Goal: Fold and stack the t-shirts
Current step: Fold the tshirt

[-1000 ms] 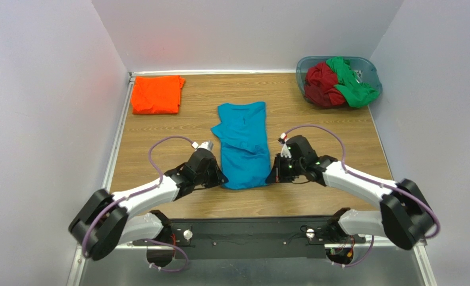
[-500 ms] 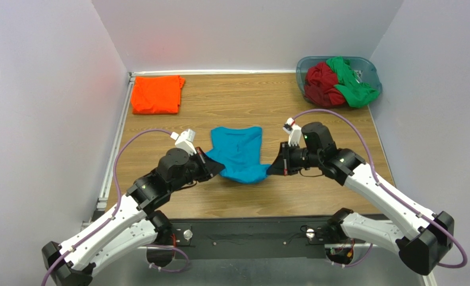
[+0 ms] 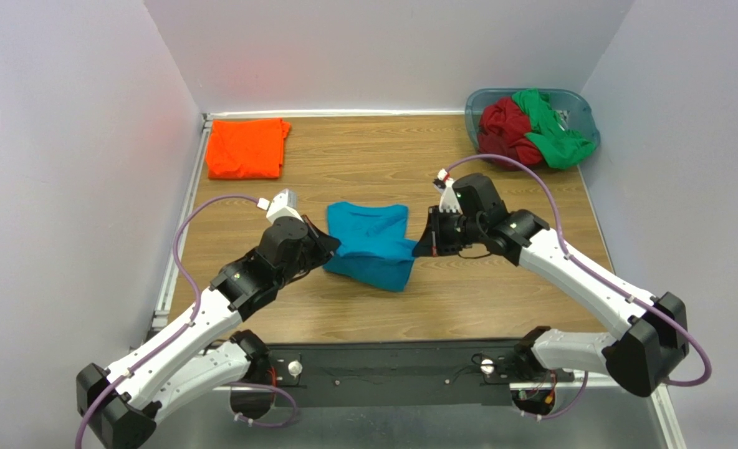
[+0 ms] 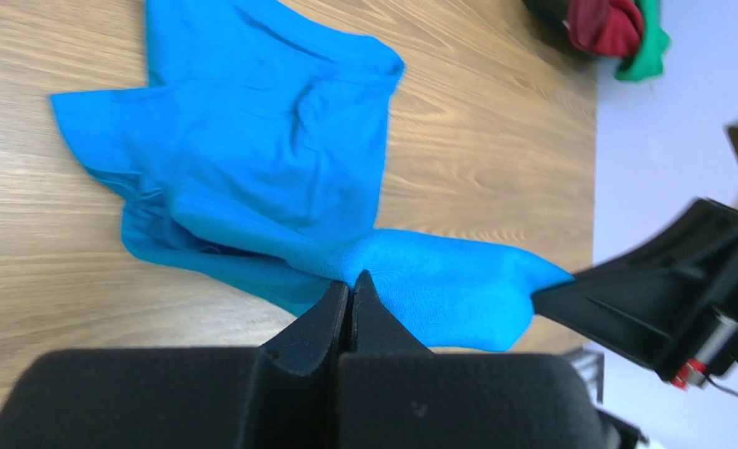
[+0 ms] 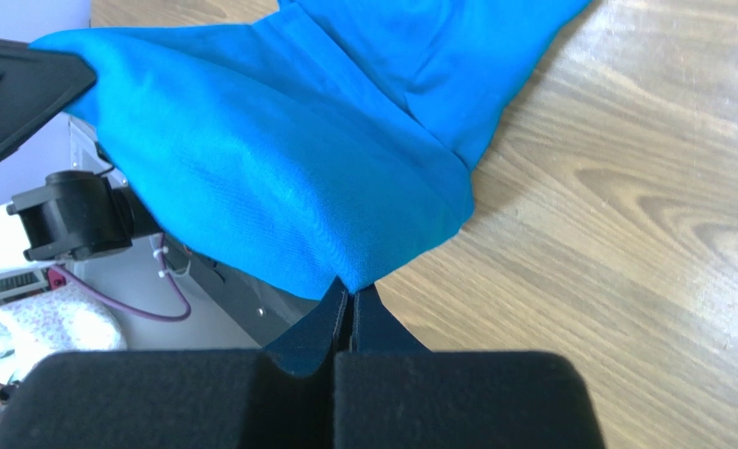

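My left pincer [image 3: 332, 251] and right pincer [image 3: 420, 246] are each clamped on the teal-blue t-shirt [image 3: 371, 229]. Its near edge is lifted between them and the rest lies mid-worktop [image 3: 363, 164].

No legible text, labels, brands, numbers. White part [image 3: 449, 198] at right wrist possibly marked; too small.

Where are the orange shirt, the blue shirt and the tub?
orange t-shirt [image 3: 246, 148], top view, middle of the folded cloth
teal-blue t-shirt [image 3: 368, 229], top view, middle of the cloth
grey-blue plastic tub [image 3: 577, 103], top view, far right wall
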### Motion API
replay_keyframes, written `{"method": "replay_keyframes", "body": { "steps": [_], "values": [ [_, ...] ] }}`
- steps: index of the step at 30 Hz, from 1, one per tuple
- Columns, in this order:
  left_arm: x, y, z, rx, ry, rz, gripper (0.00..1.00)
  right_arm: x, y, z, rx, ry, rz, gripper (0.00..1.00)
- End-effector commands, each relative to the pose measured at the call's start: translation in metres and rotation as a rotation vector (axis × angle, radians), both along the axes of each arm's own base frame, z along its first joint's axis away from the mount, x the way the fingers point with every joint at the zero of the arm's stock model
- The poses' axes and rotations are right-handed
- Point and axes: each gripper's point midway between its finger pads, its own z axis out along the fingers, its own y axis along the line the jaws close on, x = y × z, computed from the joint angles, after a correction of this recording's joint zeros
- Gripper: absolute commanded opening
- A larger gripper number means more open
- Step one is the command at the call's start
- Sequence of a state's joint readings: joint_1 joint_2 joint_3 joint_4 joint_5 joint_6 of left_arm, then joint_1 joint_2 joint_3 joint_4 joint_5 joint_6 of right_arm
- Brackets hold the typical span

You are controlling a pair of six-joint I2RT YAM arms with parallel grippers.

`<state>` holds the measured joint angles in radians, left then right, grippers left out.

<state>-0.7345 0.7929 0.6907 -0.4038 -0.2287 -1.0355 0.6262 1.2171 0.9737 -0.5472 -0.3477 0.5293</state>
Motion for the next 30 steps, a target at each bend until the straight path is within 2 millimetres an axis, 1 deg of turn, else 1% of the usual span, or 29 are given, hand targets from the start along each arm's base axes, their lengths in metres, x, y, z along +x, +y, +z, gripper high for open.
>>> {"method": "replay_keyframes", "body": {
  "steps": [1, 5, 7, 8, 9, 11, 12, 15, 16, 17, 20, 21, 22, 23, 24, 25, 26, 27, 28, 29, 30],
  "values": [
    [0.015, 0.016, -0.003, 0.004, -0.017, 0.098, 0.0, 0.026, 0.004, 0.012, -0.014, -0.083, -0.036, 0.01],
    [0.03, 0.023, 0.01, -0.011, -0.065, 0.144, 0.0, 0.042, 0.007, 0.013, -0.029, -0.106, -0.063, 0.01],
    [0.037, 0.026, 0.012, 0.0, -0.081, 0.156, 0.0, 0.048, 0.006, 0.013, -0.044, -0.119, -0.079, 0.01],
    [0.04, 0.026, 0.014, 0.01, -0.088, 0.154, 0.0, 0.053, 0.006, 0.017, -0.047, -0.134, -0.092, 0.01],
    [0.045, 0.029, 0.016, 0.013, -0.095, 0.164, 0.0, 0.058, 0.005, 0.014, -0.062, -0.134, -0.101, 0.01],
    [0.052, 0.029, 0.011, 0.037, -0.081, 0.164, 0.0, 0.063, 0.006, 0.013, -0.067, -0.139, -0.104, 0.01],
    [0.059, 0.029, 0.011, 0.051, -0.084, 0.167, 0.0, 0.066, 0.007, 0.015, -0.066, -0.144, -0.107, 0.01],
    [0.07, 0.029, 0.014, 0.06, -0.093, 0.17, 0.0, 0.076, 0.007, 0.009, -0.072, -0.137, -0.122, 0.01],
    [0.076, 0.032, 0.009, 0.074, -0.079, 0.184, 0.0, 0.081, 0.007, 0.01, -0.065, -0.144, -0.127, 0.01],
    [0.08, 0.034, 0.012, 0.076, -0.081, 0.198, 0.0, 0.084, 0.007, 0.005, -0.074, -0.134, -0.129, 0.01],
    [0.09, 0.04, 0.009, 0.099, -0.076, 0.224, 0.0, 0.094, 0.007, 0.003, -0.066, -0.129, -0.127, 0.01],
    [0.095, 0.041, 0.012, 0.097, -0.088, 0.224, 0.0, 0.097, 0.008, -0.004, -0.068, -0.109, -0.124, 0.01],
    [0.098, 0.041, 0.008, 0.111, -0.081, 0.219, 0.0, 0.1, 0.008, -0.006, -0.066, -0.106, -0.123, 0.01],
    [0.102, 0.043, 0.007, 0.108, -0.08, 0.22, 0.0, 0.103, 0.008, -0.006, -0.061, -0.104, -0.125, 0.01],
    [0.105, 0.043, 0.009, 0.105, -0.085, 0.218, 0.0, 0.106, 0.008, -0.013, -0.064, -0.084, -0.125, 0.01],
    [0.109, 0.042, 0.002, 0.122, -0.075, 0.206, 0.0, 0.108, 0.007, -0.015, -0.065, -0.079, -0.128, 0.01],
    [0.111, 0.042, 0.0, 0.122, -0.067, 0.199, 0.0, 0.111, 0.007, -0.017, -0.064, -0.077, -0.129, 0.01],
    [0.116, 0.044, 0.0, 0.125, -0.071, 0.202, 0.0, 0.113, 0.005, -0.024, -0.069, -0.061, -0.133, 0.01],
    [0.12, 0.044, -0.008, 0.137, -0.054, 0.198, 0.0, 0.116, 0.005, -0.026, -0.069, -0.057, -0.135, 0.01],
    [0.123, 0.043, -0.011, 0.137, -0.045, 0.191, 0.0, 0.118, 0.005, -0.029, -0.07, -0.052, -0.133, 0.01],
    [0.129, 0.045, -0.008, 0.14, -0.06, 0.191, 0.0, 0.122, 0.004, -0.03, -0.067, -0.05, -0.137, 0.01]
  ]
}}
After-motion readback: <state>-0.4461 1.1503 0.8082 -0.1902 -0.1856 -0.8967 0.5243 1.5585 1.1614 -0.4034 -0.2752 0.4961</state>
